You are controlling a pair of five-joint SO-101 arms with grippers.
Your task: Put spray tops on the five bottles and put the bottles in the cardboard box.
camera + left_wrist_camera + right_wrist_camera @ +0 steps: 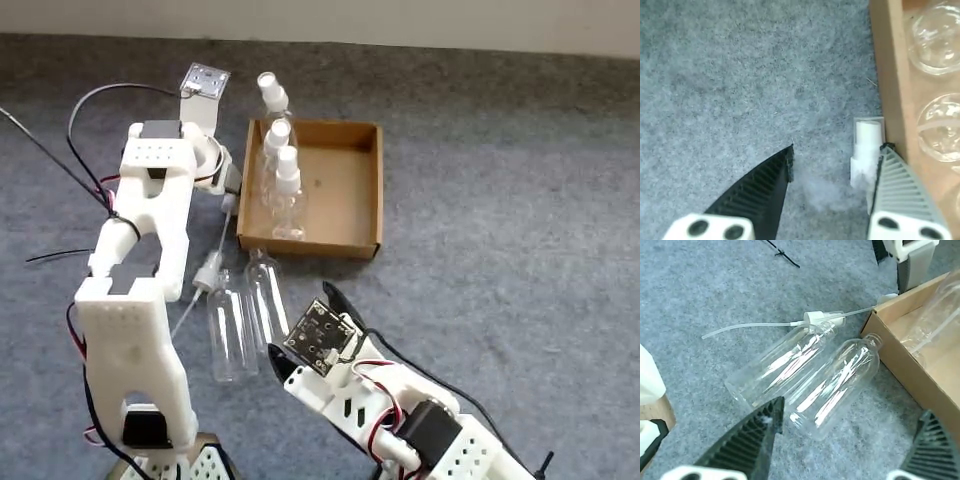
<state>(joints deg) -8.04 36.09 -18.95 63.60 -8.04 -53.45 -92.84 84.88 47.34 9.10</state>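
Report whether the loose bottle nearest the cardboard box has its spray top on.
Off. The bottle lies on its side with a bare, open neck.

Three capped bottles [288, 200] stand in the box [345, 190]; two open bottles [265, 295] lie outside.

The left arm [150, 210] and right arm [330, 395] are clad in white printed shells, with black motors [430, 425] and red-and-black cables [380, 425]. Ribbed fingers [760, 190] are fitted: black and pale grey on the left gripper [837, 150], seemingly both black on the right gripper [852, 410].
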